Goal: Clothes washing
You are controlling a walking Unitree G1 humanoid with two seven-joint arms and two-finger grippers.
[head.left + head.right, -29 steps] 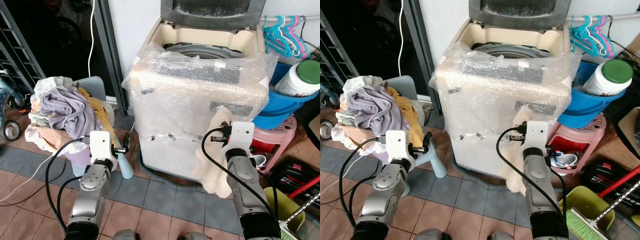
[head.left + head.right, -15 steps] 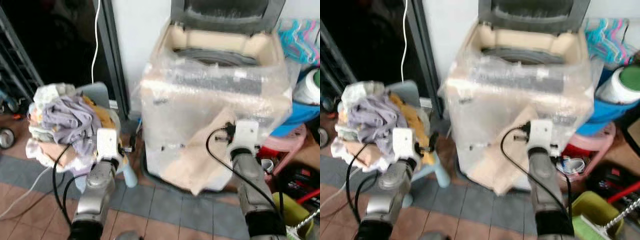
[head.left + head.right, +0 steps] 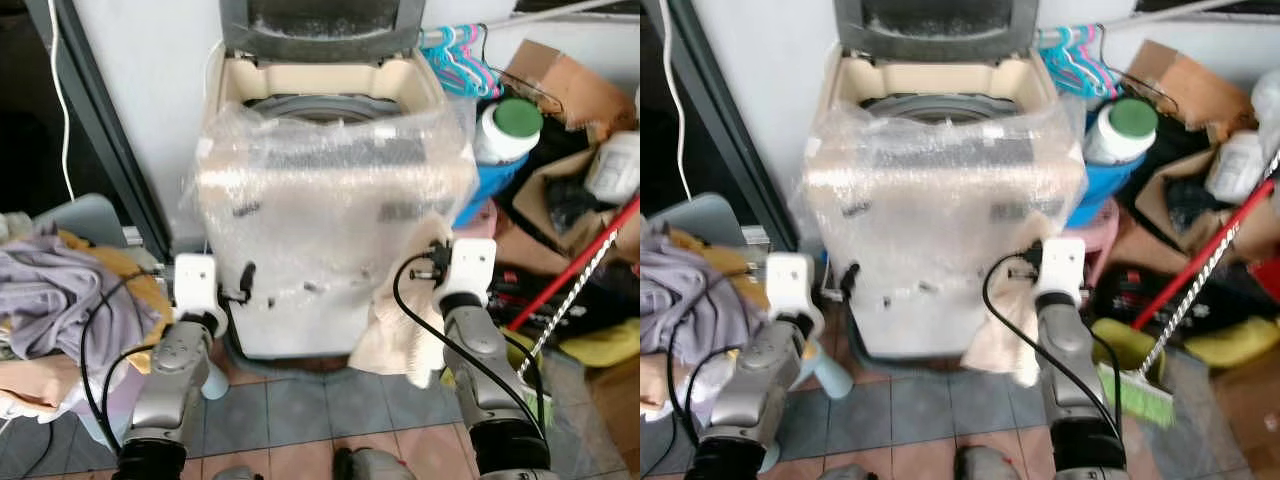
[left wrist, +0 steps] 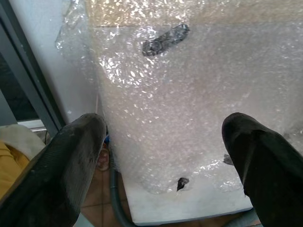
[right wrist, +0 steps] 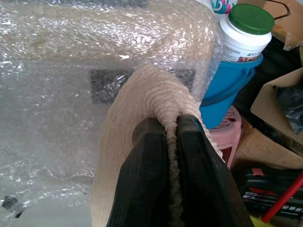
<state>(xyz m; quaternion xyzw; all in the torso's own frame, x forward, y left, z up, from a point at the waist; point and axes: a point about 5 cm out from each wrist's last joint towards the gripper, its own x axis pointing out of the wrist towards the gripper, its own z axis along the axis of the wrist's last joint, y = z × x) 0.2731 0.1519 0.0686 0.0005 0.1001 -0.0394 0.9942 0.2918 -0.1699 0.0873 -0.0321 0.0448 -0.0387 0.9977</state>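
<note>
tiled floor [image 3: 300,410] — white wall [image 3: 140,80]

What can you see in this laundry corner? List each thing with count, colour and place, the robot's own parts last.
washing machine: one, cream, bubble-wrapped, lid open, centre.
clothes pile: one, lilac and yellow, on a chair, robot's left.
hangers: several, turquoise and pink, right of the machine.
jar: one, white, green lid, in the blue bucket.
broom: one, silver-and-dark twisted handle, green head, robot's right.
towel: one, beige, pinched in the right gripper.
left gripper: fingers apart, facing the machine.
</note>
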